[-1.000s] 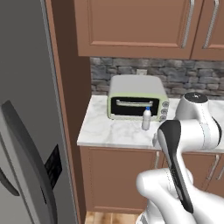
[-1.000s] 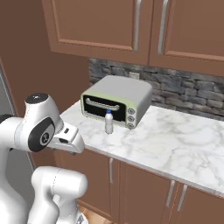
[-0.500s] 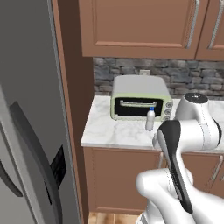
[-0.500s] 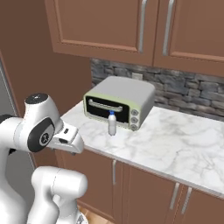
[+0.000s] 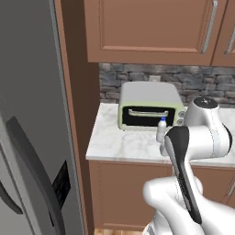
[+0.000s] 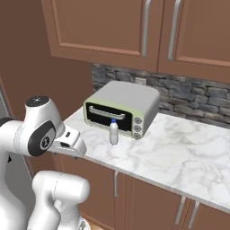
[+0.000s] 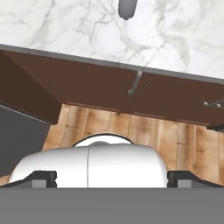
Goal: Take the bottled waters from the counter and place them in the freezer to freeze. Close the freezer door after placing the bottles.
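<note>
- One water bottle (image 6: pixel 114 131) with a blue cap stands upright on the marble counter (image 6: pixel 179 157), just in front of the toaster oven (image 6: pixel 122 108).
- The gripper (image 7: pixel 111 175) has its fingers spread wide apart with nothing between them, looking down past the counter's edge at the wood floor (image 7: pixel 144 131).
- The grey freezer (image 5: pixel 27 114) stands left of the counter, doors shut.

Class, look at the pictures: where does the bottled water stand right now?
The bottled water stands upright on the marble counter, just in front of the toaster oven. In the left base view it shows at the oven's right front corner.
</note>
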